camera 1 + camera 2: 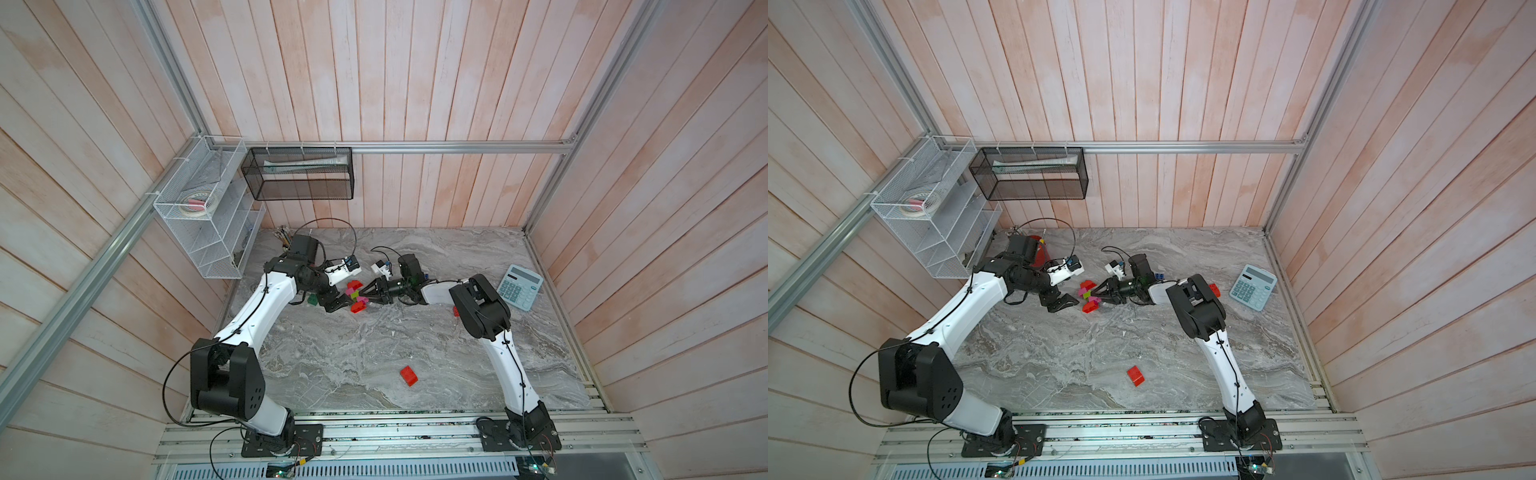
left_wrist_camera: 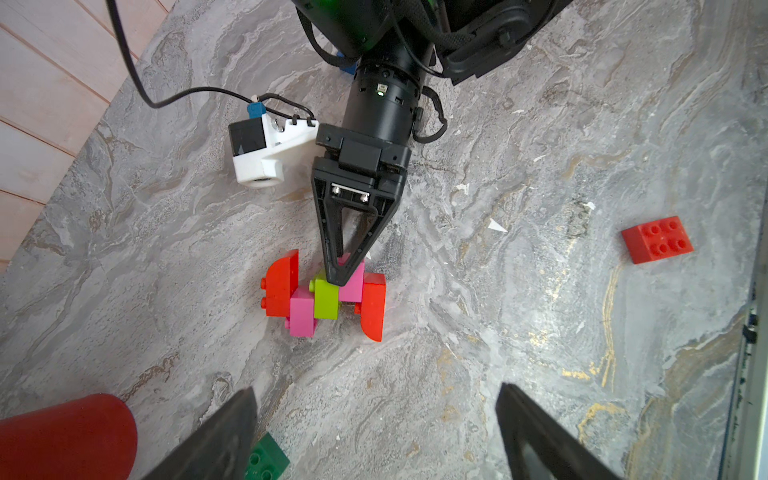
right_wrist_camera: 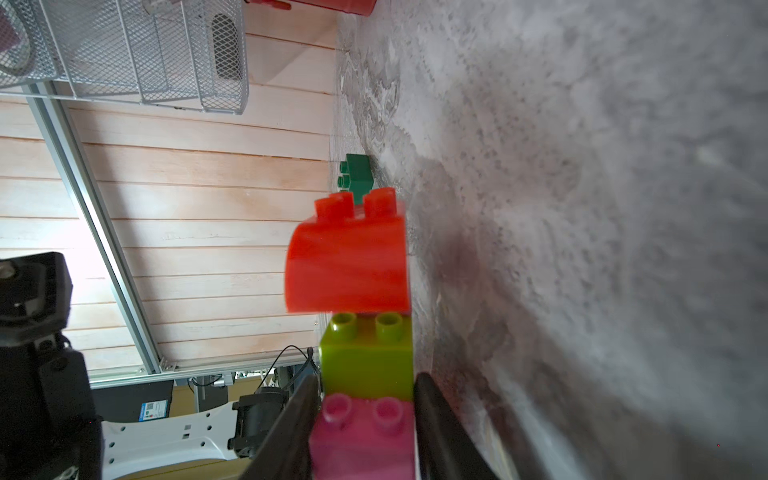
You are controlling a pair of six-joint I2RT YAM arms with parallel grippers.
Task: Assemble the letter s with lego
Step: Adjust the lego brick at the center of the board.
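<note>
The lego assembly (image 2: pixel 328 291) joins two red curved bricks, two pink bricks and a lime green one, and sits low at the table surface in both top views (image 1: pixel 355 296) (image 1: pixel 1089 297). My right gripper (image 3: pixel 367 378) is part open around it, its fingers on either side of a pink brick (image 3: pixel 361 440) beside the lime brick (image 3: pixel 368 361). My left gripper (image 2: pixel 376 388) hangs open just left of the assembly (image 1: pixel 336 305), nothing between its fingers. A dark green brick (image 2: pixel 266 459) lies by one of its fingers. A loose red brick (image 1: pixel 409 375) sits near the table's front.
A red pencil cup (image 1: pixel 1040 253) stands at the back left behind the left arm. A calculator (image 1: pixel 520 286) lies at the right. A red brick (image 1: pixel 1213 289) and a blue brick (image 1: pixel 1158 276) lie by the right arm. A white wire rack (image 1: pixel 208 216) and black mesh basket (image 1: pixel 299 174) hang on the walls.
</note>
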